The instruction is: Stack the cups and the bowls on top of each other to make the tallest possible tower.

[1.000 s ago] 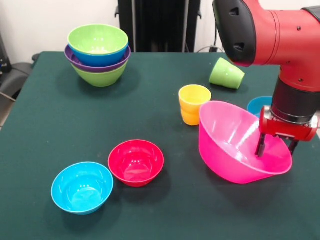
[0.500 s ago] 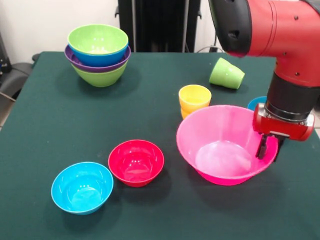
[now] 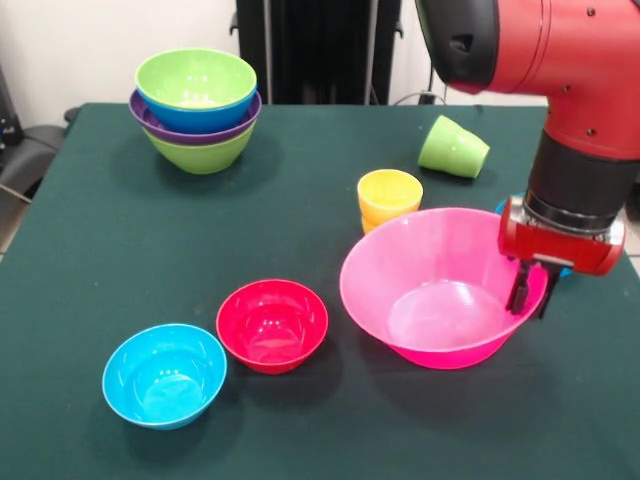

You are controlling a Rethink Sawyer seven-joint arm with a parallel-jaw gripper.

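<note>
Gripper point(image 3: 531, 295) pinches the right rim of the pink bowl point(image 3: 440, 290), one finger inside the wall, one outside, closed tight on it. Pink bowl sits upright, mouth up, level, toward the right edge of the table point(image 3: 300, 200) and a bit nearer the front edge than the middle; can't tell if its base touches the cloth or hangs just above. Red arm point(image 3: 560, 60) comes down from the top right corner.

Yellow cup point(image 3: 388, 200) upright just behind the pink bowl's back rim, partly hidden by it. Green cup point(image 3: 453, 147) lies tipped on its side near the back edge, right of centre, mouth toward the left and back. A blue bowl point(image 3: 503, 207) shows only as a sliver behind the gripper body at the right edge.

Red bowl point(image 3: 272, 324) upright left of the pink bowl, near the front. Cyan bowl point(image 3: 164, 374) just beside the red one toward the front left corner, rims close, can't tell if touching.

Tower point(image 3: 196, 108) at the back left corner: lime green bowl at the base, purple, blue, lime green on top, all nested mouth up.
</note>
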